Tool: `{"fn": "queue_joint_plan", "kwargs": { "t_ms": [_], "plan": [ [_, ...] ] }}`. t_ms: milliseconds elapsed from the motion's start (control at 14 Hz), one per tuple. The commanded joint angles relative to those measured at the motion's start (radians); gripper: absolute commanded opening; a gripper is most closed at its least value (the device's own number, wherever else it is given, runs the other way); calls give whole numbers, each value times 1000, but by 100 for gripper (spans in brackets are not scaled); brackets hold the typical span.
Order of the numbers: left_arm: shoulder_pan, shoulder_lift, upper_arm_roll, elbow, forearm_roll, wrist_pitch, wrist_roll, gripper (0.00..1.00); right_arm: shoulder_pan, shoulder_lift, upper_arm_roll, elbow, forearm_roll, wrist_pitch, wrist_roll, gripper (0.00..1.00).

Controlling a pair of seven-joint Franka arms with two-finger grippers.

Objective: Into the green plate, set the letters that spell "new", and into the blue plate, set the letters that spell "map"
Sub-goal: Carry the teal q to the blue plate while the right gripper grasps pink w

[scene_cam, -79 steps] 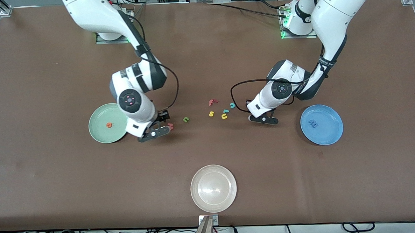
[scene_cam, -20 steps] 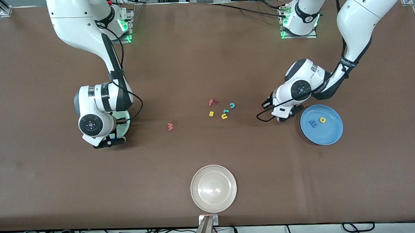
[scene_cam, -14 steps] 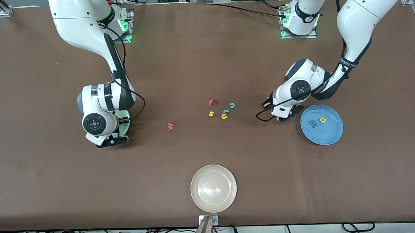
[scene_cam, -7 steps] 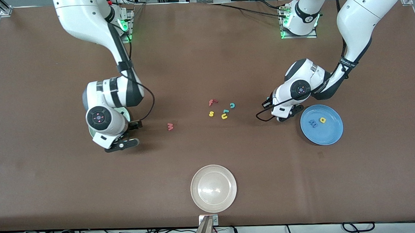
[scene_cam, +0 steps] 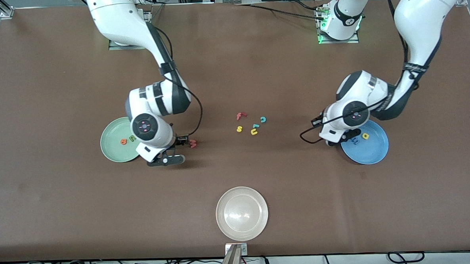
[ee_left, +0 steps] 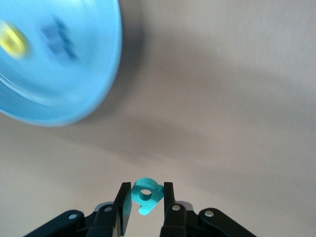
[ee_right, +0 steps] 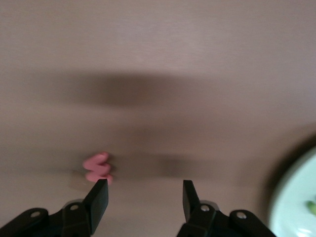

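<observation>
Only the left wrist view shows the left gripper (ee_left: 144,200) pinching the teal "p" (ee_left: 145,193), low in frame. The blue plate (scene_cam: 372,151) at mid-right holds "m" (scene_cam: 354,140) and "a" (scene_cam: 365,135). The right gripper (ee_right: 145,200), fingers wide, has come from the green plate (scene_cam: 113,151) to "w" (scene_cam: 193,143).

open tabletop (scene_cam: 301,192) around beige plate (scene_cam: 242,213)

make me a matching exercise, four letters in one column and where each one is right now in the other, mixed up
Letters:
1. teal "p"
2. pinkish-red "w"
3. orange "e"
4. yellow "a"

Places:
A. in the green plate
B. on the table by the right gripper
C. in the blue plate
D. between the fingers of the left gripper

Pairs: 1-D, 2-B, 3-A, 4-C
</observation>
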Motion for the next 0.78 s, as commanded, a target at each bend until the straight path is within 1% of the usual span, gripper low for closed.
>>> {"fn": "queue_joint_plan", "kwargs": {
  "t_ms": [0, 71, 142, 214, 285, 356, 427, 498, 570, 712],
  "plan": [
    [30, 12, 17, 71, 97, -49, 176, 12, 20, 23, -8, 25, 19, 21, 65, 66],
    [30, 29, 46, 86, 146, -42, 211, 13, 30, 26, -6, 28, 19, 32, 82, 65],
    [27, 61, 60, 117, 198, -36, 227, 13, 49, 31, -6, 28, 18, 46, 91, 64],
    [35, 105, 66, 150, 273, -30, 241, 13, 56, 37, -8, 28, 16, 60, 90, 63],
    [50, 147, 88, 176, 324, -26, 262, 13, 60, 43, -6, 28, 16, 73, 90, 63],
    [56, 185, 94, 200, 367, 6, 282, 13, 66, 54, -6, 28, 15, 84, 90, 61],
    [61, 201, 97, 200, 378, 42, 284, 15, 76, 65, -6, 28, 13, 96, 90, 60],
    [62, 204, 98, 201, 378, 50, 284, 36, 87, 77, -8, 28, 12, 113, 90, 60],
    [58, 196, 97, 201, 378, 44, 284, 99, 93, 82, -8, 27, 9, 116, 88, 60],
    [67, 184, 88, 203, 372, 43, 282, 100, 96, 92, -8, 27, 7, 116, 88, 60]
  ]
}}
